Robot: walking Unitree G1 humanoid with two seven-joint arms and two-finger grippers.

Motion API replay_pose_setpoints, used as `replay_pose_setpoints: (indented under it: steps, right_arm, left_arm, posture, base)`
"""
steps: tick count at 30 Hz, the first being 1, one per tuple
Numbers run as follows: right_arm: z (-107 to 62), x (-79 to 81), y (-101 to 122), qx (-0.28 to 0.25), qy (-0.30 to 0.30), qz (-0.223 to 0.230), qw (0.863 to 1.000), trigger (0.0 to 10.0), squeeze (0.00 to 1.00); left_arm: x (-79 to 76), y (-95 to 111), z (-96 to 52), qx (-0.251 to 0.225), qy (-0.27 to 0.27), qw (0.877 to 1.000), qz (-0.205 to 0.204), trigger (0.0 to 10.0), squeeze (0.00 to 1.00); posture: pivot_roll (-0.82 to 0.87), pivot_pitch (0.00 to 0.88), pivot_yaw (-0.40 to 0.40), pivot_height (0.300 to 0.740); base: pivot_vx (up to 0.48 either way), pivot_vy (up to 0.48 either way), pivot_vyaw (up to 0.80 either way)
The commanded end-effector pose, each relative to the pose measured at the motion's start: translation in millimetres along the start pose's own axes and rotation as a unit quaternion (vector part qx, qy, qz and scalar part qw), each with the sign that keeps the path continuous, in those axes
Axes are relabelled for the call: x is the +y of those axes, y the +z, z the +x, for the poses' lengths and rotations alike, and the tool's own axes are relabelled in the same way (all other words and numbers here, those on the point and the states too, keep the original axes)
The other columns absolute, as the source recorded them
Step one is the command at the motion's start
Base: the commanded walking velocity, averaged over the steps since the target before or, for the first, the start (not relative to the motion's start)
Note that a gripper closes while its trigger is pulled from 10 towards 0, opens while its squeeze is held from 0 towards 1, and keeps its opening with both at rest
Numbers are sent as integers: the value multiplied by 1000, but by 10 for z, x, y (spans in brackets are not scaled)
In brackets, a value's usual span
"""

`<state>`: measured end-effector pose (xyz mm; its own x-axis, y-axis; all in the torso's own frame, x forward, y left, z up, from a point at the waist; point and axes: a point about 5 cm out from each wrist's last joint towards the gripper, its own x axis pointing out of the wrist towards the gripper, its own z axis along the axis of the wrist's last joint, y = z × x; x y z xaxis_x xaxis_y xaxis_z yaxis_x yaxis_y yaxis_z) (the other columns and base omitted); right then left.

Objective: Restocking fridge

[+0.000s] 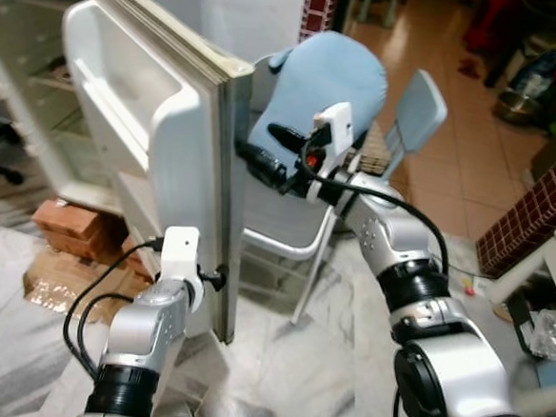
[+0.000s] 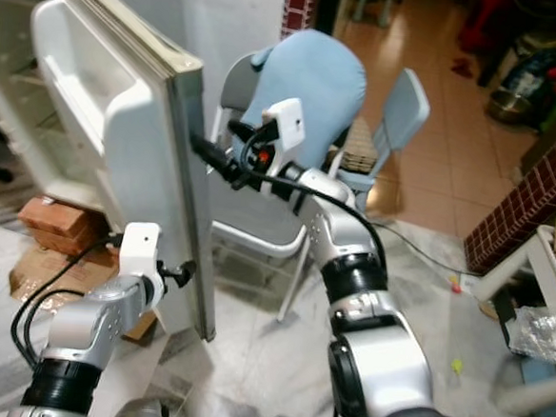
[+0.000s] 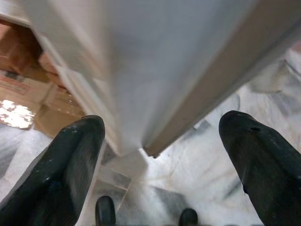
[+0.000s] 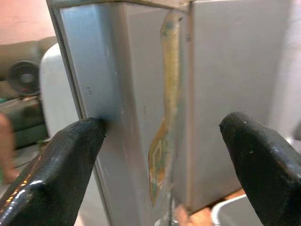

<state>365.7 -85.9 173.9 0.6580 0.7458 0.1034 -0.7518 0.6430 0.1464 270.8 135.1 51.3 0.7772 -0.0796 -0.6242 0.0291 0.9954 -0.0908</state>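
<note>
white fridge door (image 1: 159, 133), swung open, shelves bare

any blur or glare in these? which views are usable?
Left eye: sharp around the fridge door and right gripper; fridge interior washed out at upper left. Right eye: much the same, soft at the lower right edge. Left wrist: door edge blurred, overexposed; fingers soft. Right wrist: door edge fairly clear, background hazy.

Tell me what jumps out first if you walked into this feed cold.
The open fridge door swung toward the robot, edge-on at centre-left. The right tool meets its outer edge high up, fingers spread; the left tool sits low against the same edge. Behind stands a chair draped in blue cloth.
</note>
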Motion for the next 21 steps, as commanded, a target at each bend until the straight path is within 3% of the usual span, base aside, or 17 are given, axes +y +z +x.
replay_pose_setpoints:
  steps: [1, 14, 16, 18, 21]
  right_arm:
    - [-83, -50, -81, 19, -34, 0, 999, 10000, 0]
    - [-50, 20, -107, 34, -20, -27, 999, 10000, 0]
    - [59, 19, -91, 32, -68, -58, 996, 10000, 0]
    - [207, 62, -38, 20, -109, -52, 992, 10000, 0]
    - [285, 150, 20, 1, -93, -24, 995, 10000, 0]
  left_arm:
    - [39, 62, -46, -15, 14, 1000, 17, 10000, 0]
    - [154, 10, -197, -12, 46, 999, 0, 10000, 0]
    - [219, 23, -219, -29, 72, 997, -22, 10000, 0]
    - [239, 28, -227, -33, 84, 996, -29, 10000, 0]
    - [232, 22, -240, -28, 85, 996, -29, 10000, 0]
  posture:
    - [108, 0, -76, 740]
    - [124, 0, -96, 740]
    - [120, 0, -97, 740]
    - [124, 0, -99, 740]
    - [127, 0, -99, 740]
  base:
    - [0, 0, 800]
    - [0, 0, 792]
    - [0, 0, 778]
    - [0, 0, 219]
    - [0, 0, 0]
